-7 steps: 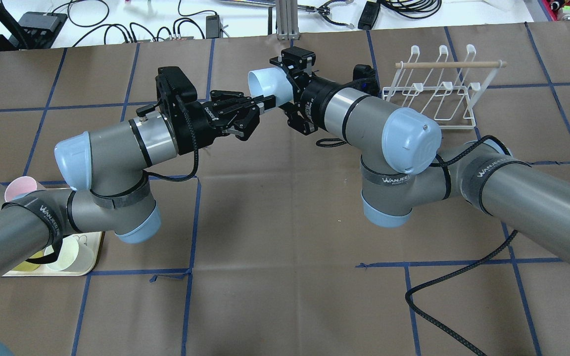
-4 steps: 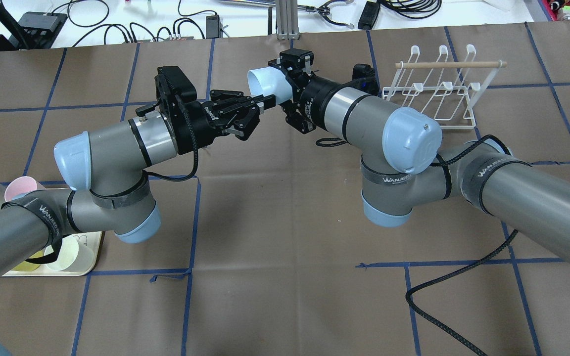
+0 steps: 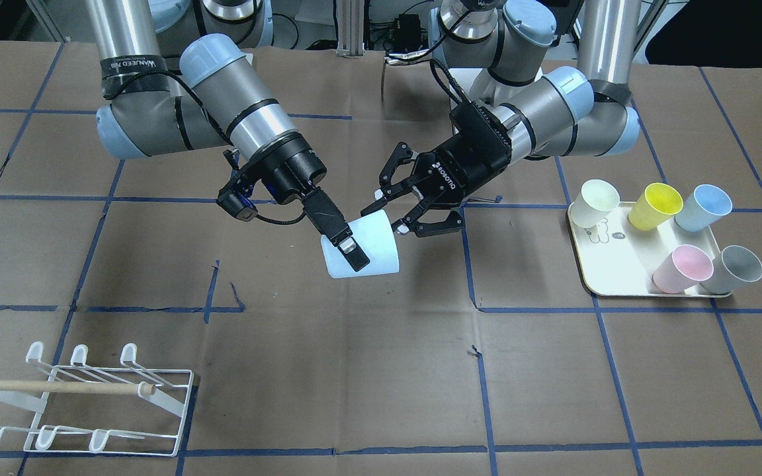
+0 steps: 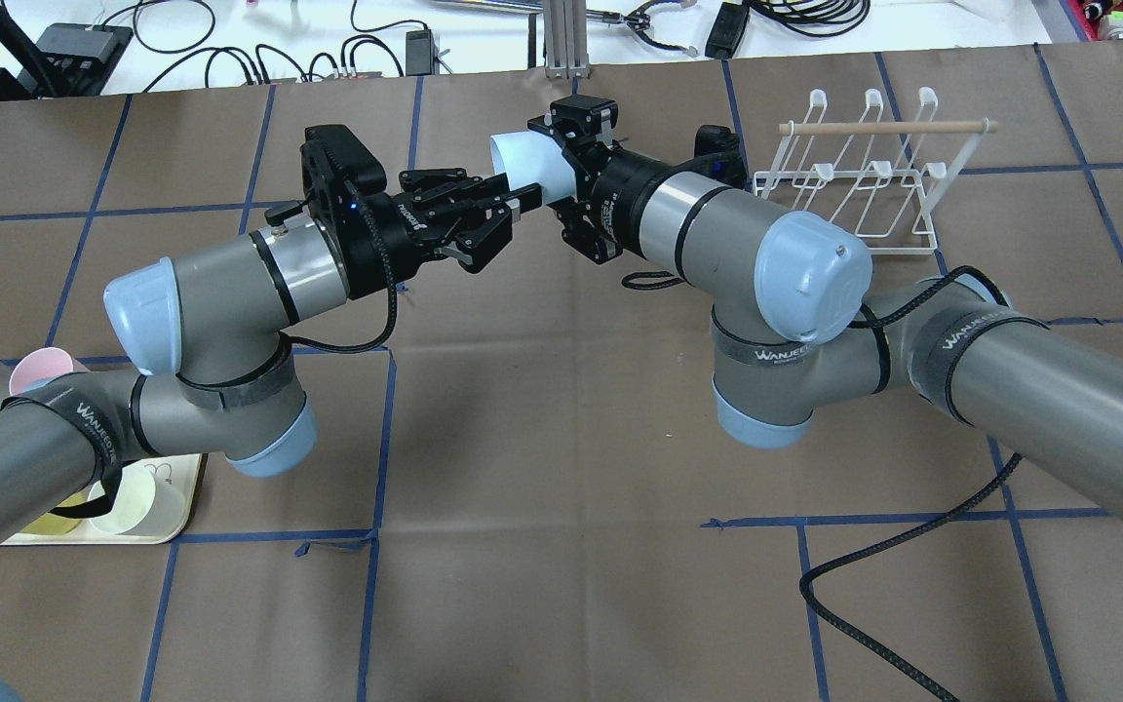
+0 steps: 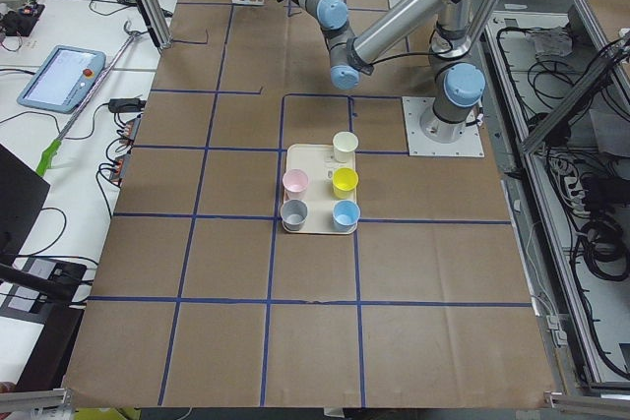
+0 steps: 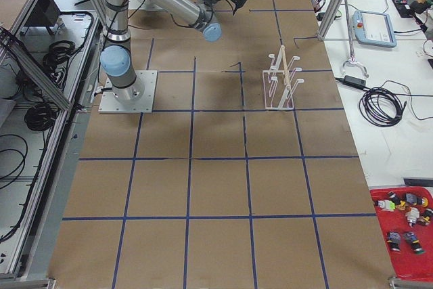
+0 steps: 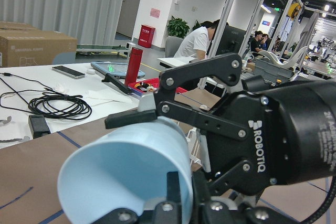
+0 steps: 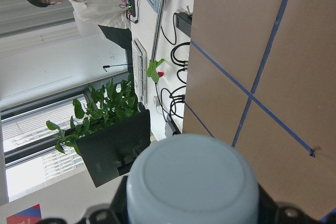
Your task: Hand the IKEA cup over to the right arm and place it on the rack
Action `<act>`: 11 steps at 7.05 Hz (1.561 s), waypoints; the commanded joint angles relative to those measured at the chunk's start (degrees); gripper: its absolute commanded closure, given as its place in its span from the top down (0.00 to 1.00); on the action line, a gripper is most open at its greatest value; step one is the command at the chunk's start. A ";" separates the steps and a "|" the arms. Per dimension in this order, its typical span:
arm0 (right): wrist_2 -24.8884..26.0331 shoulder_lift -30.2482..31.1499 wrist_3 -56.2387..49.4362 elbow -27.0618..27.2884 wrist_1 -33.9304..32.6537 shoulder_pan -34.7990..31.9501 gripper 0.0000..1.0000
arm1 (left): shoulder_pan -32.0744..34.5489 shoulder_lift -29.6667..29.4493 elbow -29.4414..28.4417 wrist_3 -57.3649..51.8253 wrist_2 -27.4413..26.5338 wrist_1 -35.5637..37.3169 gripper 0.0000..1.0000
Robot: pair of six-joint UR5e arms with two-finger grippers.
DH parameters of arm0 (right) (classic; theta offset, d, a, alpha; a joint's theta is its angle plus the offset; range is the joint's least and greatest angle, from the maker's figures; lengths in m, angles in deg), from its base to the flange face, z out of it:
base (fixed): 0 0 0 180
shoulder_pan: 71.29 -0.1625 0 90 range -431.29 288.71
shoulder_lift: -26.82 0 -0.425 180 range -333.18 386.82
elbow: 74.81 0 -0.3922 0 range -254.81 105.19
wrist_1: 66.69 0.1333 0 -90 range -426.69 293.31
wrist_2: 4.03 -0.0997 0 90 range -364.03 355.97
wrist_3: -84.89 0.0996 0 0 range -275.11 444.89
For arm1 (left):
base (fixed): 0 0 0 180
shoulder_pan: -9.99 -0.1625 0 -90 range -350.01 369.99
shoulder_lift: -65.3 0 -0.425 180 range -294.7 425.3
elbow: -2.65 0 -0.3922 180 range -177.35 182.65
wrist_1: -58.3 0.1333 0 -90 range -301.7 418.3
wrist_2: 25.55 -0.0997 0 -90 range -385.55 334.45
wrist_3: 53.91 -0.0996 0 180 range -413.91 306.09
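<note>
The pale blue IKEA cup [image 3: 374, 248] hangs on its side above mid-table, with its mouth [image 4: 515, 161] toward the left arm. My right gripper [image 3: 354, 254], black, is shut on the cup's sides, and the right wrist view shows the round base [image 8: 191, 182]. My left gripper [image 3: 391, 213], a ROBOTIQ claw, stands slightly open with its fingers at the cup's mouth end [image 7: 126, 177]. I cannot tell whether they touch it. The white wire rack [image 3: 83, 396] with a wooden dowel stands on the table beyond the right arm [image 4: 864, 185].
A cream tray [image 3: 609, 274] on the left arm's side carries cream, yellow, blue, pink and grey cups. A black cable [image 4: 873, 575] trails over the paper near the right arm. White benches with cables and devices edge the table, and people sit beyond them.
My left gripper and wrist have shifted slightly back and toward the far side. The cup and right gripper have barely moved.
</note>
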 commanded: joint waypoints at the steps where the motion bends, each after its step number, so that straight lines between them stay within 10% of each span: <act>1: 0.02 0.01 0.00 -0.08 -0.01 0.00 0.39 | 0.00 -0.46 -0.04 0.41 -2.04 1.32 0.79; 5: 0.02 0.01 -0.09 -0.08 -0.01 0.00 0.39 | -2.54 2.53 0.66 4.80 -1.16 1.93 0.98; 8: -0.06 -0.61 -0.61 -1.04 0.25 3.84 0.39 | -15.68 7.96 4.97 5.50 11.89 1.68 0.98; 11: 0.37 -0.08 -21.24 -1.57 0.35 11.05 0.39 | -18.64 6.40 3.22 5.77 5.06 -2.26 0.97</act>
